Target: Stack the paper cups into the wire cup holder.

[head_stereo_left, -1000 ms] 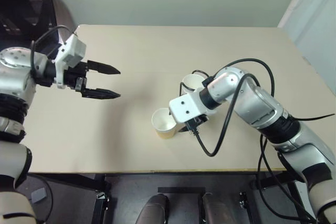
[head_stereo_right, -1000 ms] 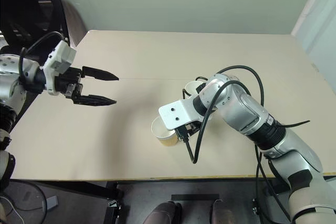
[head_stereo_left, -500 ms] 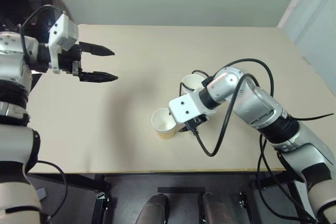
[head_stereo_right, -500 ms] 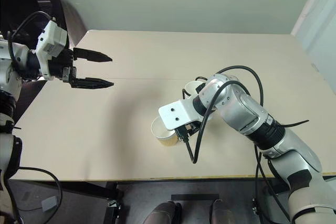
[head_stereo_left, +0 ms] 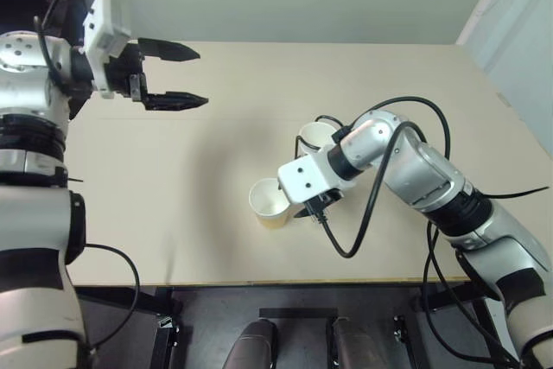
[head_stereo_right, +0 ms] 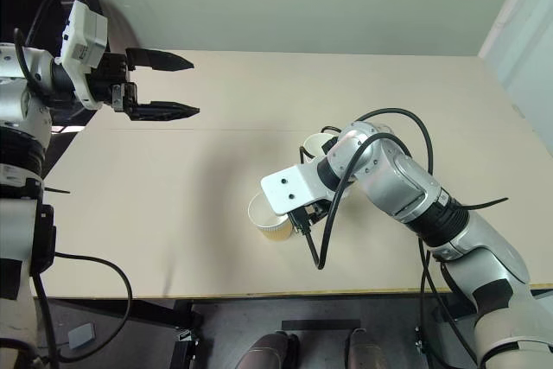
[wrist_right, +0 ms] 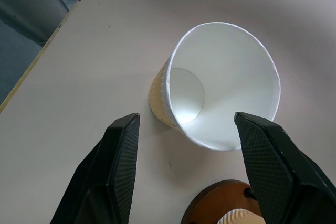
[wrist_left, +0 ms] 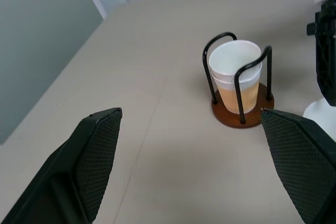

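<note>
Left eye view: table (head_stereo_left: pixel 216 170) edge near cup (head_stereo_left: pixel 270 203)

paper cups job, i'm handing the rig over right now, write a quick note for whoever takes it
Left gripper: open, empty, held high over the table's far left side, away from the cups.
Right gripper: open, empty, fingers poised beside the loose paper cup, not gripping it.
Wire cup holder: stands just beyond the right wrist and already holds two nested cups.
Done: two cups stacked in the holder.
Left: one cup, standing upright on the table in front of the holder. Close the right gripper on it, lift, and drop it into the stack.
</note>
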{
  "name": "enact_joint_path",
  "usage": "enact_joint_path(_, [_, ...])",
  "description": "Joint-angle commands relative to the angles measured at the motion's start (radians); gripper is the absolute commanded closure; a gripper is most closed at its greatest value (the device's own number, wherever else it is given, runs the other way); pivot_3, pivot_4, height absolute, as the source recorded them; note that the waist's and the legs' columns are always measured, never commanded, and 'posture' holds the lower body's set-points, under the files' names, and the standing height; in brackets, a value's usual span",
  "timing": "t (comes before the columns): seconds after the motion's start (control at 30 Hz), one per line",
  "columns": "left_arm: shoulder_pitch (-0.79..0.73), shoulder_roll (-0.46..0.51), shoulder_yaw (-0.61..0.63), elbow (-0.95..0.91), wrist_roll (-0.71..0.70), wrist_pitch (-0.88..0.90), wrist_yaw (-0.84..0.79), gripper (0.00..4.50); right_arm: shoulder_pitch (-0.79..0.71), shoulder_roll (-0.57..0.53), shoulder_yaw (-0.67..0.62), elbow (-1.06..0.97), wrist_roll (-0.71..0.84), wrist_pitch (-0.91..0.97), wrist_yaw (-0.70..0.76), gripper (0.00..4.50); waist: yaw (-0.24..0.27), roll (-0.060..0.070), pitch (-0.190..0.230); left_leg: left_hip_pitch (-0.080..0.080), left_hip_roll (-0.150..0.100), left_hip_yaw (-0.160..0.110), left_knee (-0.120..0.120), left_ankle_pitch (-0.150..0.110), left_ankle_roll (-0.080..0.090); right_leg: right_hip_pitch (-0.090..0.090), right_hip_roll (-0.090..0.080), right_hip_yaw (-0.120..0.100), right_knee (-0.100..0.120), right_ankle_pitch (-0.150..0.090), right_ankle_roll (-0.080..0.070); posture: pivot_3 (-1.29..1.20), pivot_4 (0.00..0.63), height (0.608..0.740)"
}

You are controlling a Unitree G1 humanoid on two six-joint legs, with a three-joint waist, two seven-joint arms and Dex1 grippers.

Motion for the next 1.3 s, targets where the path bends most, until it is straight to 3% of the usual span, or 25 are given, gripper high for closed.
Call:
enact_joint_path(0.03, [-0.041,-0.008,0.063,0.007,0.002,-0.01,-0.028,0.0,-0.022,-0.001,-0.035,-0.026,0.002,-0.007,0.002,1.64,0.0,0.0,0.0,0.0,0.0,0.0,0.0,0.0,0.0,0.0,0.0,0.0,0.0,0.0,0.0,0.0,0.15,0.74])
enact_joint_path(0.6, [-0.067,-0.111,0.141,0.009,-0.019,0.037,-0.028,0.0,-0.016,-0.002,-0.033,-0.039,-0.002,0.006,0.002,1.64,-0.001,-0.001,0.0,0.0,0.0,0.001,0.0,0.0,0.001,0.0,0.0,-0.001,0.0,0.0,0.001,0.0,0.15,0.74])
enact_joint_path(1.3, [-0.052,-0.16,0.12,-0.045,-0.069,0.087,-0.028,0.0,-0.002,-0.008,-0.028,-0.065,0.003,0.021,0.009,1.64,-0.002,-0.001,0.0,-0.003,0.005,-0.001,0.002,0.002,0.001,0.001,-0.001,-0.008,0.0,0.002,0.002,0.0,0.15,0.74])
